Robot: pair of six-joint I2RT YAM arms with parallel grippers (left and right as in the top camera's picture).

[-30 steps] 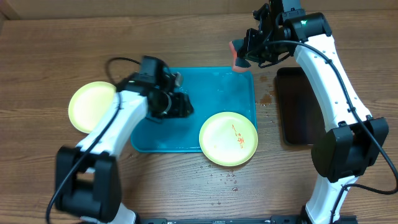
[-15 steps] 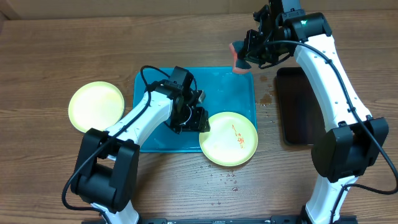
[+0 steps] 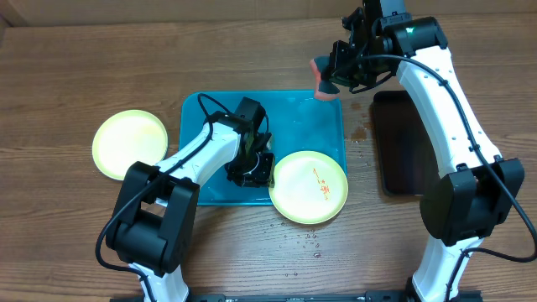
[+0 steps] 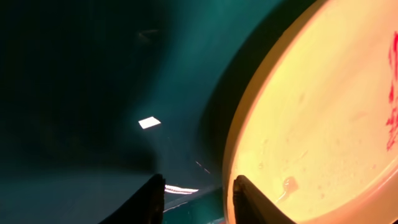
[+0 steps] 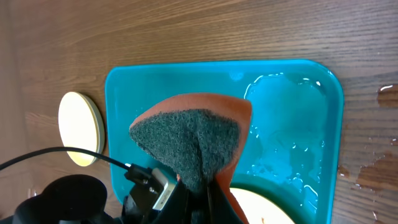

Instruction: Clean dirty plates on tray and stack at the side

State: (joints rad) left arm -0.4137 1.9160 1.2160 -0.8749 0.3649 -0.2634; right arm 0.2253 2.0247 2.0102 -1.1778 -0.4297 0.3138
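Observation:
A pale yellow-green plate [image 3: 308,186] with red-orange smears lies at the front right corner of the turquoise tray [image 3: 298,122], overhanging its rim. My left gripper [image 3: 262,170] is open, low over the tray at the plate's left edge; in the left wrist view its fingers [image 4: 198,198] straddle the plate's rim [image 4: 311,124]. A second yellow-green plate [image 3: 130,143] lies on the table left of the tray. My right gripper [image 3: 329,77] is shut on an orange sponge with a grey scouring side [image 5: 189,140], held above the tray's back right corner.
A glossy black tray [image 3: 401,143] lies right of the turquoise tray. Water drops [image 3: 302,239] spot the table in front of the plate and between the trays [image 3: 361,130]. The turquoise tray is wet near its back right [image 5: 286,130].
My left gripper moved from the tray's left side to the right and forward, down to the smeared plate's left edge. The right arm and sponge have not moved.

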